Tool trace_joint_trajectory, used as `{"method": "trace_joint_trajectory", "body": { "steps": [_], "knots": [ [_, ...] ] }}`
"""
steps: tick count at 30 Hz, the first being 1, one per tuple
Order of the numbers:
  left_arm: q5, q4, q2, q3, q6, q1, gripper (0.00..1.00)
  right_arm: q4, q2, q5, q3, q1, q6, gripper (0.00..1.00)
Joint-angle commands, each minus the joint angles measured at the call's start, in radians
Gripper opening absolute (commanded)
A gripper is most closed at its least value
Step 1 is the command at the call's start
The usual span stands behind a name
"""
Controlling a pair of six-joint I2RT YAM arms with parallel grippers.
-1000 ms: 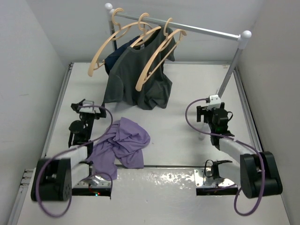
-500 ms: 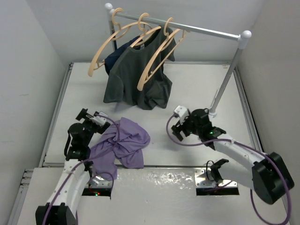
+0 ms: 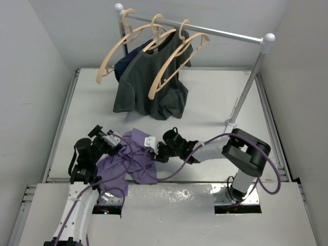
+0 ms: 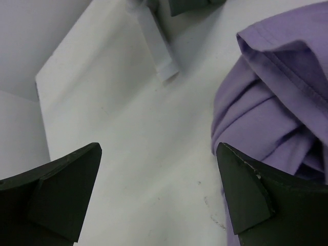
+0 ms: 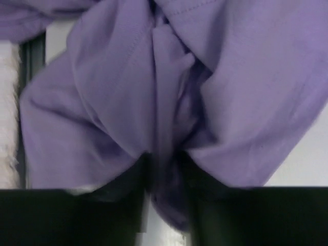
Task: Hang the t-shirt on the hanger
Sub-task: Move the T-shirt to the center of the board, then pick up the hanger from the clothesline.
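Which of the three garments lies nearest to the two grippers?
The lavender t-shirt, crumpled on the table; the dark grey t-shirt and navy garment hang at the rack.

Plain lavender-purple t-shirt (image 3: 134, 156), dark grey t-shirt (image 3: 143, 87), navy garment (image 3: 124, 64), 3 pale tan hangers (image 3: 151, 93), white table (image 3: 205, 102).

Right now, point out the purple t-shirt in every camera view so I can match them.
Top external: the t-shirt lies crumpled low and left of centre.
Left wrist: the t-shirt fills the right side.
Right wrist: the t-shirt fills nearly the whole frame.
Shared landmark: the white table under it.
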State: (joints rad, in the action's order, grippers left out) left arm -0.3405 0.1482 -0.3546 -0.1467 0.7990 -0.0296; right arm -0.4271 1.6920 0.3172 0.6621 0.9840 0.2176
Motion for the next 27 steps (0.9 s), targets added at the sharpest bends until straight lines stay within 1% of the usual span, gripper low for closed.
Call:
{"method": "trace_joint_trajectory", "body": {
  "steps": [1, 2, 3, 4, 5, 6, 7, 8, 9, 10, 11, 12, 13, 14, 15, 16, 17, 18, 19, 20, 21, 22, 23, 25, 26, 27],
  "knots": [
    [-0.064, 0.039, -0.01, -0.062, 0.006, -0.003, 0.92, -0.191, 0.043, 0.002, 0.036, 0.01, -0.116, 0.21],
    [-0.075, 0.039, -0.011, -0.07, 0.018, -0.003, 0.91, -0.181, 0.035, -0.018, 0.031, 0.004, -0.129, 0.0],
    [-0.078, 0.037, -0.012, -0.074, 0.02, -0.004, 0.91, -0.167, 0.019, -0.094, 0.019, -0.017, -0.156, 0.0],
    [-0.084, 0.028, -0.015, -0.077, 0.019, -0.003, 0.9, -0.171, -0.006, -0.113, -0.031, -0.039, -0.171, 0.0],
    [-0.095, 0.024, -0.023, -0.08, 0.02, -0.003, 0.88, -0.177, -0.068, -0.122, -0.062, -0.066, -0.193, 0.0],
    [-0.121, 0.027, -0.033, -0.099, 0.023, -0.003, 0.82, -0.182, -0.107, -0.125, -0.097, -0.143, -0.284, 0.0],
    [-0.149, 0.056, -0.07, -0.115, 0.038, -0.003, 0.8, -0.17, -0.147, -0.121, -0.164, -0.192, -0.334, 0.0],
    [-0.214, 0.08, -0.128, -0.161, 0.073, -0.003, 0.76, -0.129, -0.238, -0.118, -0.194, -0.279, -0.409, 0.0],
    [-0.253, 0.146, -0.165, -0.189, 0.104, -0.003, 0.73, -0.093, -0.289, -0.121, -0.225, -0.313, -0.431, 0.0],
    [-0.297, 0.174, -0.202, -0.22, 0.142, -0.001, 0.72, -0.053, -0.34, -0.133, -0.273, -0.344, -0.445, 0.0],
    [-0.372, 0.206, -0.243, -0.282, 0.158, -0.001, 0.65, -0.011, -0.439, -0.148, -0.294, -0.366, -0.449, 0.0],
    [-0.405, 0.253, -0.323, -0.309, 0.161, 0.0, 0.61, 0.057, -0.481, -0.179, -0.327, -0.398, -0.464, 0.0],
    [-0.438, 0.276, -0.36, -0.338, 0.163, 0.002, 0.58, 0.086, -0.517, -0.193, -0.34, -0.41, -0.483, 0.0],
    [-0.495, 0.309, -0.4, -0.387, 0.198, 0.016, 0.54, 0.118, -0.563, -0.191, -0.348, -0.422, -0.513, 0.0],
    [-0.508, 0.379, -0.462, -0.407, 0.239, 0.032, 0.54, 0.198, -0.574, -0.178, -0.346, -0.461, -0.526, 0.0],
    [-0.506, 0.401, -0.486, -0.424, 0.274, 0.072, 0.54, 0.239, -0.58, -0.165, -0.334, -0.481, -0.537, 0.03],
    [-0.452, 0.406, -0.504, -0.447, 0.298, 0.159, 0.56, 0.29, -0.584, -0.181, -0.323, -0.499, -0.559, 0.12],
    [-0.415, 0.39, -0.53, -0.453, 0.292, 0.216, 0.57, 0.383, -0.585, -0.188, -0.306, -0.554, -0.569, 0.21],
    [-0.379, 0.384, -0.54, -0.459, 0.29, 0.268, 0.57, 0.418, -0.581, -0.194, -0.276, -0.589, -0.583, 0.5],
    [-0.343, 0.375, -0.549, -0.465, 0.29, 0.361, 0.58, 0.436, -0.581, -0.19, -0.265, -0.622, -0.609, 0.58],
    [-0.332, 0.343, -0.572, -0.465, 0.281, 0.403, 0.58, 0.462, -0.583, -0.178, -0.243, -0.681, -0.612, 0.63],
    [-0.325, 0.323, -0.584, -0.465, 0.263, 0.436, 0.58, 0.461, -0.588, -0.17, -0.233, -0.694, -0.606, 0.68],
    [-0.322, 0.301, -0.598, -0.464, 0.229, 0.485, 0.58, 0.461, -0.595, -0.196, -0.22, -0.691, -0.589, 0.71],
    [-0.322, 0.237, -0.639, -0.461, 0.203, 0.522, 0.58, 0.487, -0.615, -0.202, -0.179, -0.668, -0.541, 0.67],
    [-0.309, 0.208, -0.664, -0.453, 0.168, 0.554, 0.58, 0.501, -0.621, -0.213, -0.165, -0.635, -0.517, 0.62],
    [-0.299, 0.142, -0.681, -0.447, 0.146, 0.568, 0.56, 0.508, -0.626, -0.211, -0.154, -0.618, -0.499, 0.61]
  ]
}}
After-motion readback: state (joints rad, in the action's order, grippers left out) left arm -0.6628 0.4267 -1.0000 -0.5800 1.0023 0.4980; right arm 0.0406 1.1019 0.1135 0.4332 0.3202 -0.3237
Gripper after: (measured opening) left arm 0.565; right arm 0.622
